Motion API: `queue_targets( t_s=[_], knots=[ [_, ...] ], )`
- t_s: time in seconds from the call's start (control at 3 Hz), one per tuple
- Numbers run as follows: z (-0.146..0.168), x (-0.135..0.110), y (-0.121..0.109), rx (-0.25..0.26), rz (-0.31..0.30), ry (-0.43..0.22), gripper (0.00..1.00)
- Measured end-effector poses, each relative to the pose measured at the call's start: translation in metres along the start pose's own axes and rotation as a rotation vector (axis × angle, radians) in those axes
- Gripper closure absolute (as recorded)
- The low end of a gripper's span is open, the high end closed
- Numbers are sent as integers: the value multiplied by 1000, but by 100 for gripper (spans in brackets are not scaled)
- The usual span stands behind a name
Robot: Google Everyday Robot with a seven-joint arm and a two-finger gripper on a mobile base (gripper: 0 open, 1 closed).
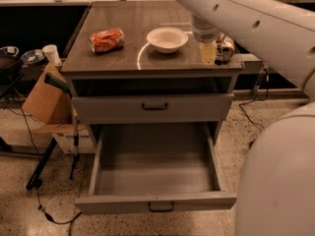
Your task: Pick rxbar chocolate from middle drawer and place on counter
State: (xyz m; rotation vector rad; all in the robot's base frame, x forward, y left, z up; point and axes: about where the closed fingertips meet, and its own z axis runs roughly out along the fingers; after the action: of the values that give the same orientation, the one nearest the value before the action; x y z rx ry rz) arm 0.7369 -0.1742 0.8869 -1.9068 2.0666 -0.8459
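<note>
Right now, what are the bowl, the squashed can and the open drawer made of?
Bowl: white and dull, maybe paper or plastic; I can't tell which. Can: thin metal, crumpled with glints. Drawer: likely painted grey metal, smooth and even. The pincer hangs over the right side of the counter.

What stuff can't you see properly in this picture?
1. No rxbar chocolate shows in the camera view; the back of the middle drawer is dark under the cabinet.
2. The gripper is over the right edge of the counter; the arm covers its top, so what it may hold is unclear.
3. The shiny can is half hidden behind the gripper.
</note>
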Motion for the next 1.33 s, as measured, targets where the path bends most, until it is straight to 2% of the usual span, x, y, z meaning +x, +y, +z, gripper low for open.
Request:
queue_targets(
  t_s=[0.33, 1.0, 1.33],
  knots=[
    [-1, 3, -8, -14, -33, -58, 100],
    [3, -14, -19, -35, -103, -156, 100],
    [5, -26, -24, -41, -120, -181, 100]
  ],
)
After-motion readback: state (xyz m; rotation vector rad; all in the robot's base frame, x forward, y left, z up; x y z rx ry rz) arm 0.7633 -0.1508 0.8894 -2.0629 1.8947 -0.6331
